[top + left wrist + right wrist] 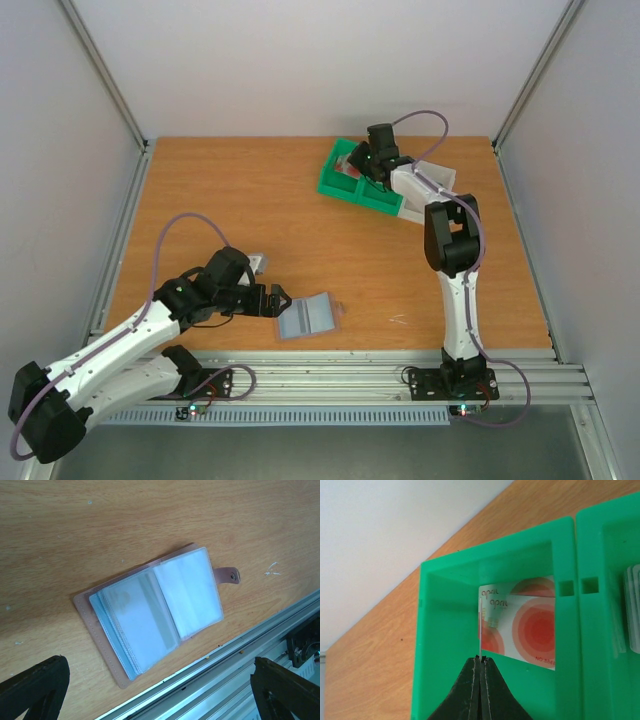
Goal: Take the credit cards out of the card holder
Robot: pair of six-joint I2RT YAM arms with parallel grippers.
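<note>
Holder lay open at the 6 o'clock edge of the table, with the left gripper spread at its 9 o'clock. At 1 o'clock, the right gripper pinched a thin card edge-on over red-blotched cards, walled in by the tray.

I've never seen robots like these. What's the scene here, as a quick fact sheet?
Table: wooden
Card holder: lies open near the front edge, clear sleeves showing
Left gripper: open, beside the card holder, not touching
Right gripper: shut on a thin card seen edge-on, at the green tray
Green tray: red-circled cards lie in one compartment, greyish cards in the next
</note>
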